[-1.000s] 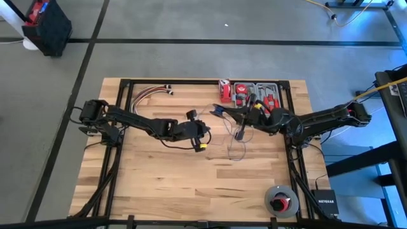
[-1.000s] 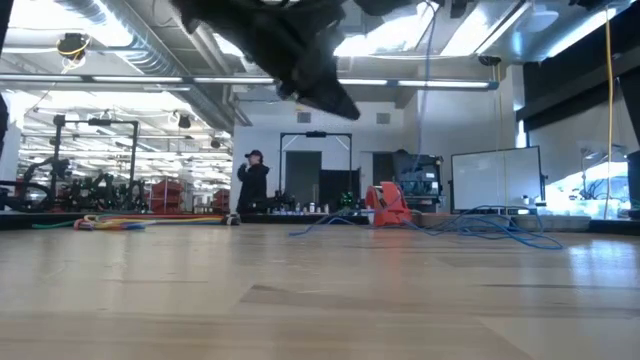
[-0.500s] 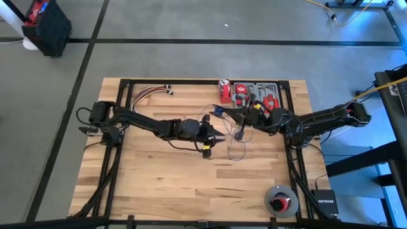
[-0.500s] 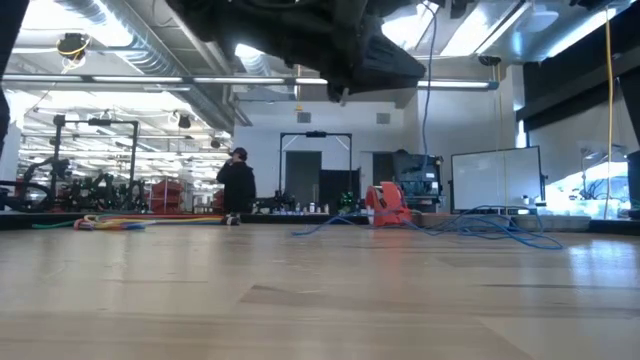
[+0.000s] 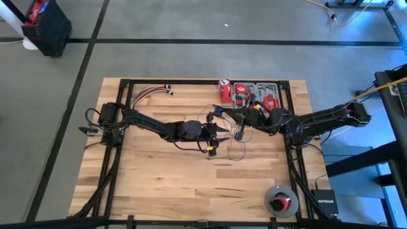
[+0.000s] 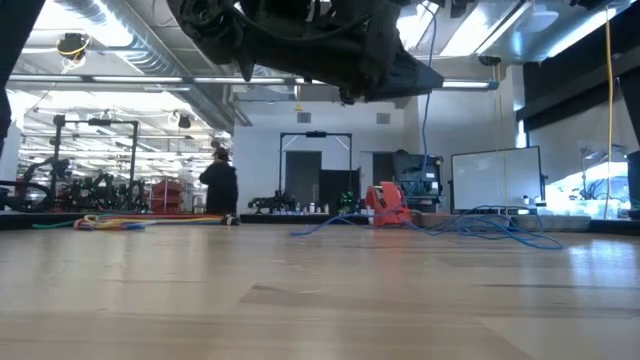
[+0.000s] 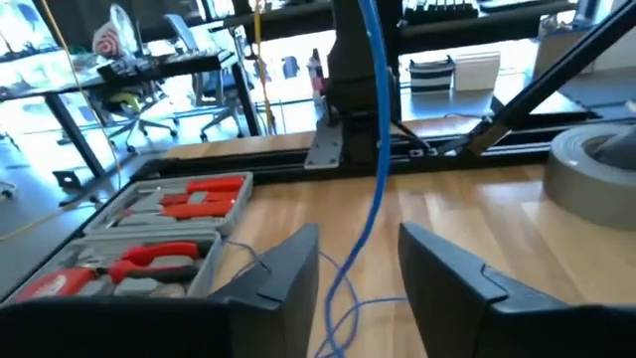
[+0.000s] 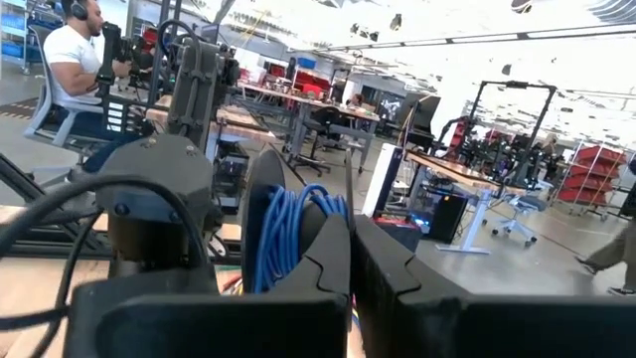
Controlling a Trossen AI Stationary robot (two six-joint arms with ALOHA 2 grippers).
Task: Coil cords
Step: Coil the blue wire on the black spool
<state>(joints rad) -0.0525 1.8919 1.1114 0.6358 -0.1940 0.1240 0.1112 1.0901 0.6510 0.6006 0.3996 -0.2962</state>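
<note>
The thin blue cord (image 5: 236,151) lies in loose loops on the wooden table at the centre, and one strand (image 6: 425,100) rises from it to my right gripper. My right gripper (image 5: 240,131) hangs above the loops, shut, with a bundle of cord turns (image 8: 288,234) beside one finger. My left gripper (image 5: 221,131) is just to its left, open. In the left wrist view the hanging strand (image 7: 378,149) runs down between the left gripper's two fingers (image 7: 358,268); I cannot tell whether it touches them. My right gripper has several turns of the blue cord (image 8: 294,227) bundled against the outer side of one finger (image 8: 323,261). The fingers themselves hide how the turns are held. The rest of the cord hangs slack below the gripper, down to the loops on the table.
An open grey case of red tools stands at the far edge behind the grippers. A bundle of red, yellow and white wires (image 5: 149,94) lies at the far left. A grey roll (image 5: 282,200) sits at the near right corner. The table's near half has free room.
My left gripper has moved toward the table's right edge, up to the hanging cord and my right gripper.
</note>
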